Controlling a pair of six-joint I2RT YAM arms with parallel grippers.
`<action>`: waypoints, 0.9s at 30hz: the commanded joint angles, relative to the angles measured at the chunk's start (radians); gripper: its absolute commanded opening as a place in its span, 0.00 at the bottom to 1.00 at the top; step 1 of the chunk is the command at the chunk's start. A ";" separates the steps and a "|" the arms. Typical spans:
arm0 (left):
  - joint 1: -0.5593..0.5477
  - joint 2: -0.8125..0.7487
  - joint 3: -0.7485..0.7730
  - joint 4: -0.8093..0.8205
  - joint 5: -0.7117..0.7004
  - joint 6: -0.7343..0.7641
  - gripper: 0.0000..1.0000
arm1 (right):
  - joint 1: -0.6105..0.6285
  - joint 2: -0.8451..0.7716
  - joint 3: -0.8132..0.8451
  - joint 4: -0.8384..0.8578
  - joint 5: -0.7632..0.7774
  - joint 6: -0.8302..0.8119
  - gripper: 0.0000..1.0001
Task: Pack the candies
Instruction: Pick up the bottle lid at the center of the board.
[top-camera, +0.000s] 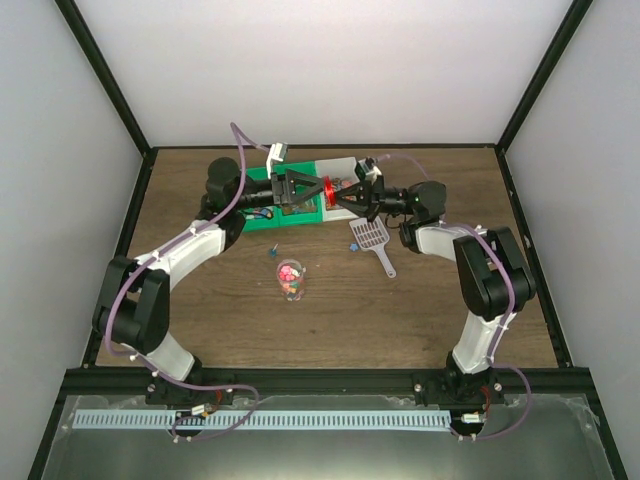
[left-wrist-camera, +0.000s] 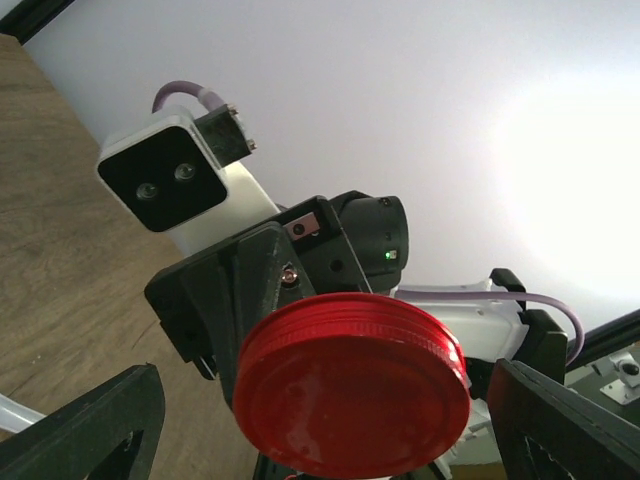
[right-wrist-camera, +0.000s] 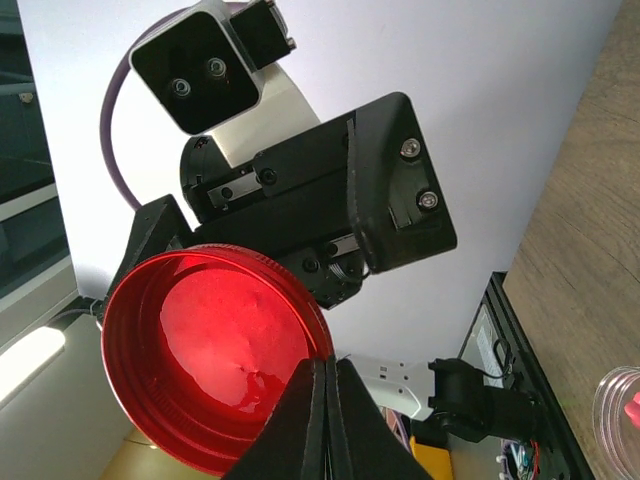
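Looking down at the wooden table (top-camera: 400, 320) with white walls (top-camera: 330, 70) boxing it in, I'm seeing my right gripper (right-wrist-camera: 328, 375) pinching the red lid's (right-wrist-camera: 215, 350) rim over the far end, my left gripper (left-wrist-camera: 325, 440) gaping wide around it, and the candies (top-camera: 289, 272) sitting mid-table in a clear cup (top-camera: 291, 288).

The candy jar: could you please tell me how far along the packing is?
Done: candies sit in the clear jar; the scoop lies free. In hand: right tool pinches the red lid; left tool is open around it. Left: probably lidding the jar.
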 joint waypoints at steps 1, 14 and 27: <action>-0.005 0.008 -0.013 0.082 0.031 -0.031 0.90 | 0.013 0.012 0.038 0.033 -0.005 -0.006 0.01; -0.010 0.017 -0.015 0.070 0.043 -0.028 0.87 | 0.027 0.030 0.064 0.011 -0.011 -0.013 0.01; -0.010 0.016 -0.024 0.060 0.040 -0.033 0.72 | 0.028 0.034 0.067 0.010 -0.013 -0.011 0.01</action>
